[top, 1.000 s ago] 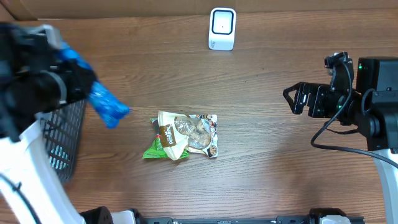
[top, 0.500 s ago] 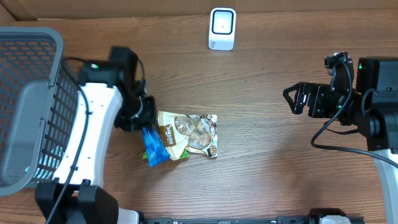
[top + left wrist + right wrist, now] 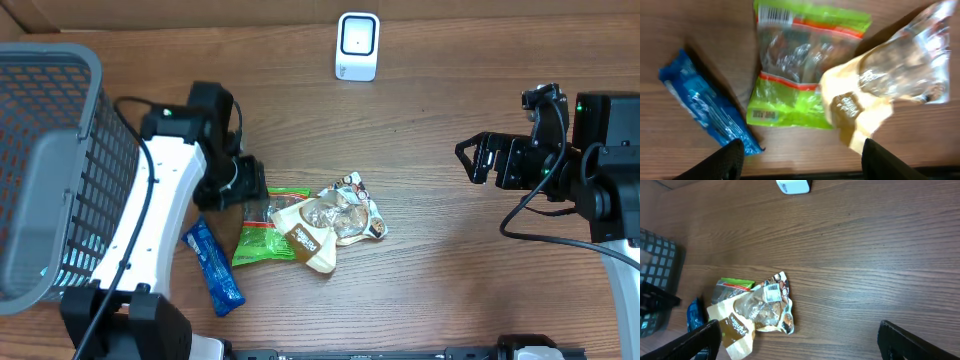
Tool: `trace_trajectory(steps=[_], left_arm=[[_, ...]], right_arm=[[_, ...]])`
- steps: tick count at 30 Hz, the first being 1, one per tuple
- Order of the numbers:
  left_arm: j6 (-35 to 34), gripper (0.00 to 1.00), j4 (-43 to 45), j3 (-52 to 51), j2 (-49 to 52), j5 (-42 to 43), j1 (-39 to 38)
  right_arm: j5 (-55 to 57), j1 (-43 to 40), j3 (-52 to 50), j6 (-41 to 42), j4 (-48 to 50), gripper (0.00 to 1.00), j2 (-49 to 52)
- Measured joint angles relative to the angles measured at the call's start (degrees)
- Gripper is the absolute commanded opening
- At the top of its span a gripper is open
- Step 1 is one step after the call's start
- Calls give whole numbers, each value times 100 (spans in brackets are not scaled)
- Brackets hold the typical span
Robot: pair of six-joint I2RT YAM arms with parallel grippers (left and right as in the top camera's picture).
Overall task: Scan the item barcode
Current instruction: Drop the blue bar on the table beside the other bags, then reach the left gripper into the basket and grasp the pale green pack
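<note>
Barcode plain only from the left wrist: black bars on a white strip at the far end of the green packet, too small to read from overhead. From the right wrist alone, a small white label on the clear snack bag, toward its far right corner. From overhead only, both arms together with the whole spread of the wooden surface.

White scanner at the far edge, middle, well apart from the packets. Grey mesh basket at the left edge, beside the left arm. Snack bag lying over the right side of the green packet, barcode end left uncovered. Blue packet slanted on the surface just left of the green one, nearer the front edge.

Left hand low over the far left corner of the green packet, fingers spread wide, holding nothing; from its wrist, blue packet by the left finger, tan end of the snack bag toward the right finger, green packet straight ahead between them. Right hand off at the right, well apart from all three packets, spread wide too, empty, pointing left toward them.
</note>
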Motion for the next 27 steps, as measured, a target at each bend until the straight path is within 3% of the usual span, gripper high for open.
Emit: trace_trajectory(steps=[6, 12, 15, 19, 23, 27], left_arm=[[-155, 75, -713, 2253, 2, -417, 262], [-562, 81, -1425, 4017, -39, -1064, 1453], [-756, 85, -1572, 4186, -166, -1198, 2409], [-986, 100, -1587, 4138, -249, -1143, 3912], [-1224, 100, -1390, 3676, -275, -920, 5230], [-1355, 100, -581, 2767, -284, -518, 6118]], right_arm=[[-2, 0, 2, 0, 0, 100, 0], [-2, 0, 4, -2, -66, 100, 0], [0, 0, 4, 0, -81, 100, 0], [0, 0, 4, -2, -90, 100, 0], [0, 0, 4, 0, -92, 100, 0], [0, 0, 4, 0, -94, 100, 0]])
